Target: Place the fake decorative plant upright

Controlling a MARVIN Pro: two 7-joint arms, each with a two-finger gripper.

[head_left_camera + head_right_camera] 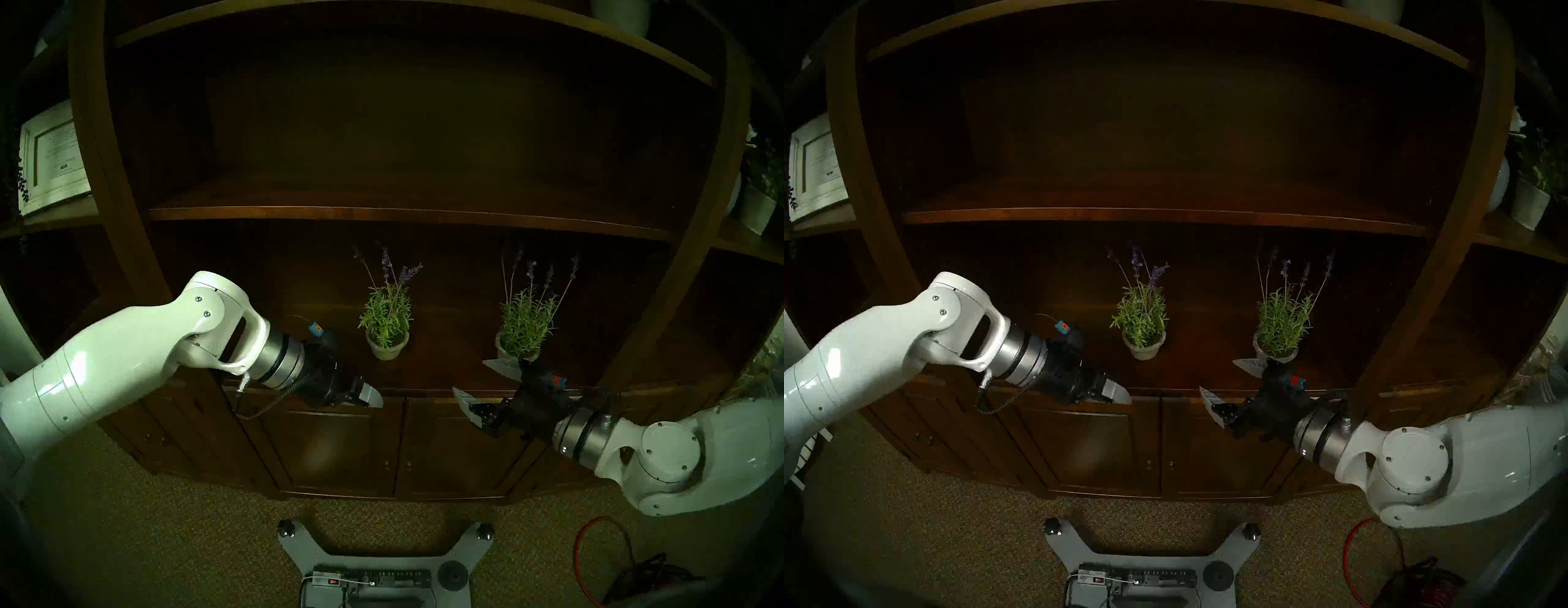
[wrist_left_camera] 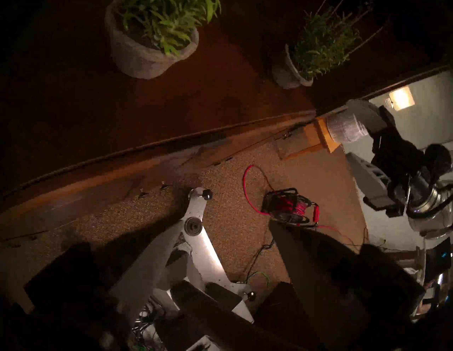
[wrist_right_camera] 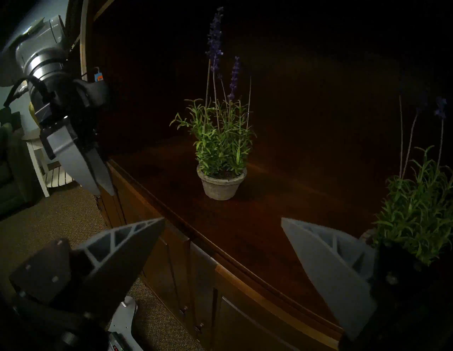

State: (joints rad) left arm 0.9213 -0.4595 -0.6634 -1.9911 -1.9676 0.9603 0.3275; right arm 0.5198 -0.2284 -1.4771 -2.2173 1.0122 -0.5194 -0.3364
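Two fake lavender plants in grey pots stand upright on the dark wooden cabinet top (image 1: pixel 424 373). The left plant (image 1: pixel 386 314) (image 3: pixel 220 147) (image 2: pixel 147 54) stands free. My left gripper (image 1: pixel 369 397) (image 3: pixel 104 193) hovers at the front edge, left of and below that plant, open with nothing between its fingers. The right plant (image 1: pixel 526 327) (image 3: pixel 416 208) (image 2: pixel 318 49) stands just behind my right gripper (image 1: pixel 471 377) (image 3: pixel 221 219). That gripper is wide open and empty, with one finger close beside the pot; contact cannot be told.
A shelf board (image 1: pixel 403 214) spans overhead above the flower tips. Cabinet doors (image 1: pixel 339 446) lie below the front edge. On the carpet sit the robot base (image 1: pixel 382 564) and a red cable reel (image 2: pixel 289 206). Side compartments hold a framed picture (image 1: pixel 51 157) and white pots (image 1: pixel 757 208).
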